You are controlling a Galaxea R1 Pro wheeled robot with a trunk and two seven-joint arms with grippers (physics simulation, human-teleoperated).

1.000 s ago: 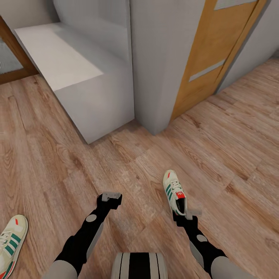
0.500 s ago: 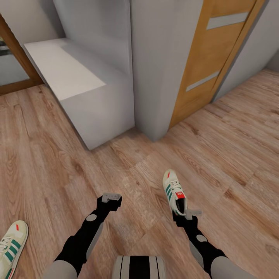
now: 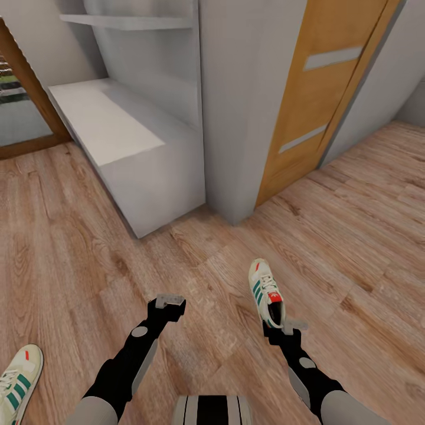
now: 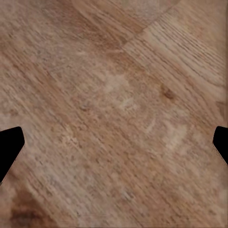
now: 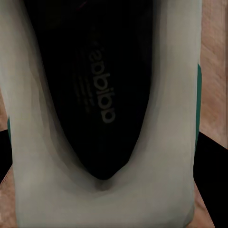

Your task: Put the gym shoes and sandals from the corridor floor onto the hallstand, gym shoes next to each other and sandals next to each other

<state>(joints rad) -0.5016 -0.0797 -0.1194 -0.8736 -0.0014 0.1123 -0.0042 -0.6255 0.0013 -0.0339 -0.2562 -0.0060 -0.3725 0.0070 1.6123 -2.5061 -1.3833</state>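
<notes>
The right pincer [image 3: 283, 326] pinched 1 gym shoe [image 3: 265, 291] by its heel above the corridor floor [image 3: 88, 265]. The left pincer [image 3: 170, 301] hung spread, empty. To finish well, carry it level to the hallstand [image 3: 112, 127], leaving room for the 2nd gym shoe [image 3: 16, 383] beside it.

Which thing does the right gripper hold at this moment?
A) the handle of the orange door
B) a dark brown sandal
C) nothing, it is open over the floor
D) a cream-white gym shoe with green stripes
D: in the head view the right gripper is closed on the heel of a gym shoe, and the right wrist view looks straight into that shoe's dark insole.
</notes>
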